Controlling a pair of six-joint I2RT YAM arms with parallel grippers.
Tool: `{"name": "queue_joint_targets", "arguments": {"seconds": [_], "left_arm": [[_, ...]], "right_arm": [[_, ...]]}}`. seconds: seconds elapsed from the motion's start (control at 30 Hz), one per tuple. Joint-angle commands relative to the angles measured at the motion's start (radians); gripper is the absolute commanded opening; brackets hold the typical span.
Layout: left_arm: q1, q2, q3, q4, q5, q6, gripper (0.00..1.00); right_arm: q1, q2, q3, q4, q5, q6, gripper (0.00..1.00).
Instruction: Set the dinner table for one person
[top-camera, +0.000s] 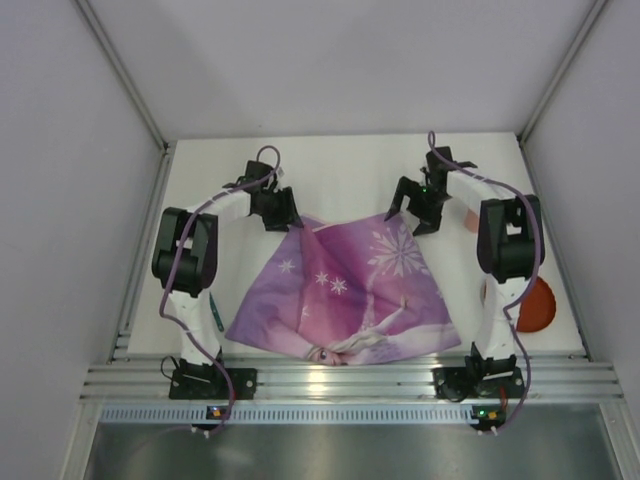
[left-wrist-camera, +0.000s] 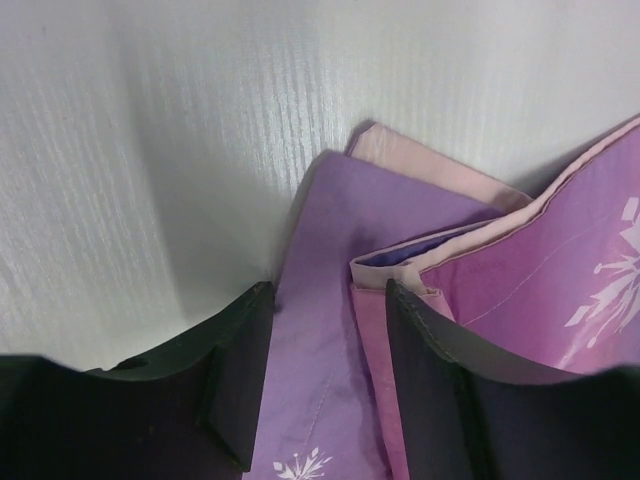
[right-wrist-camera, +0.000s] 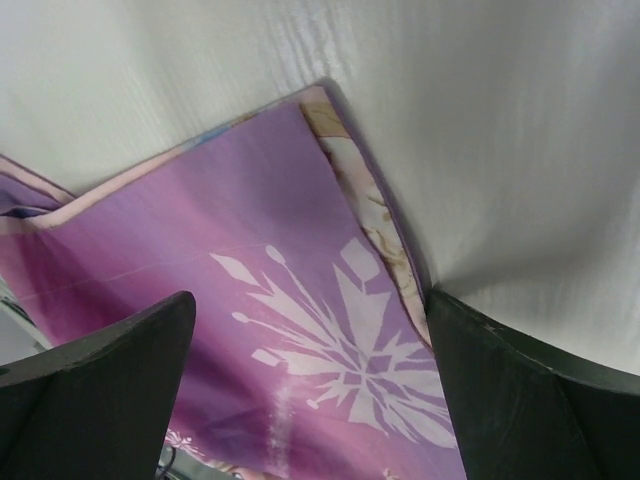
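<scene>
Nearby, orange disc (top-camera: 536, 306) right of placemat (top-camera: 340, 290).

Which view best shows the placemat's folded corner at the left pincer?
Left wrist: the folded corner fills the frame, layers visible inside the left pincer. Top external shows it small, beside that pincer; right wrist catches only a sliver.

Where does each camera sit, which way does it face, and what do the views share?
Top external: above and behind the bases, looking down on the dinner table; both arms, left gripper and right gripper show.
Left wrist: on the left arm, facing down at the placemat, a folded corner; its two fingers straddle it.
Right wrist: on the right arm, facing down at the large snowflake; its fingers stand wide apart.
Shared: the placemat appears in all three.
</scene>
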Motion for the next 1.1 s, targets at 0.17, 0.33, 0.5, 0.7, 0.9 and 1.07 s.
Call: {"name": "queue_joint_targets", "arguments": {"seconds": [0.17,0.33,0.5,0.7,0.9,1.07], "left_arm": [[-0.038,0.049,-0.062,0.01,0.04,0.039,0.45],[-0.039,0.044,-0.059,0.0,0.02,0.027,0.41],[-0.024,-0.035,-0.067,-0.034,-0.045,0.038,0.99],[-0.007,-0.102,-0.074,-0.054,-0.057,0.067,0.92],[-0.007,-0.053,-0.129,-0.007,-0.043,0.059,0.72],[-0.012,-0.03,-0.151,0.027,0.001,0.064,0.69]], "right_arm": [[0.068,0.079,0.019,0.059,-0.03,0.007,0.63],[0.074,0.089,0.027,0.053,-0.029,0.002,0.01],[0.053,0.041,0.024,-0.019,0.083,-0.036,0.0],[0.025,-0.014,-0.053,-0.034,0.122,-0.053,0.0],[0.018,-0.046,-0.083,-0.085,0.252,-0.034,0.0],[0.013,-0.075,-0.141,-0.082,0.277,-0.042,0.0]]}}
